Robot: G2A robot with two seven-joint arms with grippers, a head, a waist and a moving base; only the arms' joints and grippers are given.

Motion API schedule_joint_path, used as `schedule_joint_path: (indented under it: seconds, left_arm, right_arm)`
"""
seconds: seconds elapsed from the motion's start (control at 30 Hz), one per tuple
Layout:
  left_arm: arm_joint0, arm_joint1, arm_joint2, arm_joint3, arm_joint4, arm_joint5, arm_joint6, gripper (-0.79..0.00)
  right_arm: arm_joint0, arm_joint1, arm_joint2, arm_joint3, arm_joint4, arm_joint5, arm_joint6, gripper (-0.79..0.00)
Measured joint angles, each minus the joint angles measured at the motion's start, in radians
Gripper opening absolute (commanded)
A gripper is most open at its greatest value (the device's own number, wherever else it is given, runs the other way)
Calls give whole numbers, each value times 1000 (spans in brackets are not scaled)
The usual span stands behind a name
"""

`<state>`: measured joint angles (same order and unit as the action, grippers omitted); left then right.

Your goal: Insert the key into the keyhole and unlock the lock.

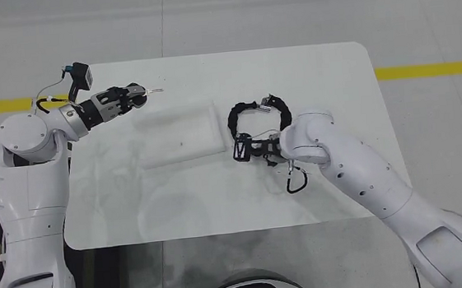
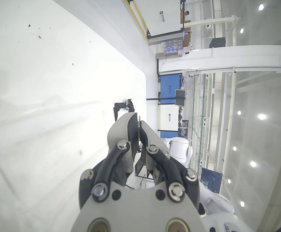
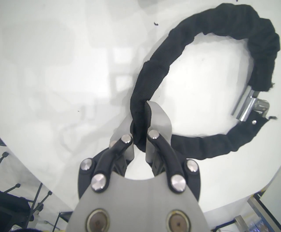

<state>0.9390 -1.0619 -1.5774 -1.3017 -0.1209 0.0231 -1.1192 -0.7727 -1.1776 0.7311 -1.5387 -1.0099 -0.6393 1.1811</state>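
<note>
Grasps done, insertion not begun: left gripper (image 1: 140, 92) pinches the key (image 1: 154, 90) just off the white pad's (image 1: 179, 134) far-left corner, right gripper (image 3: 142, 114) clamps the chain lock's (image 3: 158, 63) sleeve right of the pad, leaving aligning, inserting and turning at the metal lock end (image 3: 250, 103).

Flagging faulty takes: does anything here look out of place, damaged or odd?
Only minor things: small black specks lie scattered on the table, and the lock's black sleeve looks frayed where it meets the metal lock body. The left gripper pinches the key; the right gripper clamps the sleeve.
</note>
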Motion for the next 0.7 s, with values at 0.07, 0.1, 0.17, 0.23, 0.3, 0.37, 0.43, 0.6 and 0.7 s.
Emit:
schedule_joint_path:
  seconds: [0.07, 0.1, 0.17, 0.23, 0.3, 0.37, 0.43, 0.6, 0.7]
  left_arm:
    - [0, 0, 0, 0, 0, 0, 0, -785]
    - [0, 0, 0, 0, 0, 0, 0, -785]
    - [0, 0, 0, 0, 0, 0, 0, -785]
    - [0, 0, 0, 0, 0, 0, 0, -785]
    - [0, 0, 0, 0, 0, 0, 0, -785]
    - [0, 0, 0, 0, 0, 0, 0, -785]
    - [0, 0, 0, 0, 0, 0, 0, -785]
    - [0, 0, 0, 0, 0, 0, 0, -785]
    - [0, 0, 0, 0, 0, 0, 0, -785]
  right_arm:
    - [8, 35, 12, -53, 87, 18, 18, -785]
    - [10, 54, 17, -81, 129, 27, 27, -785]
    - [17, 105, 15, -153, 217, 57, 58, -785]
    - [27, 154, 3, -215, 283, 87, 88, -785]
    - [43, 217, -17, -276, 348, 126, 126, -785]
    - [62, 280, -44, -320, 404, 167, 167, -785]
    - [78, 333, -79, -351, 452, 195, 195, -785]
    - [143, 457, -189, -394, 583, 207, 207, -468]
    - [186, 504, -250, -390, 643, 184, 184, 0]
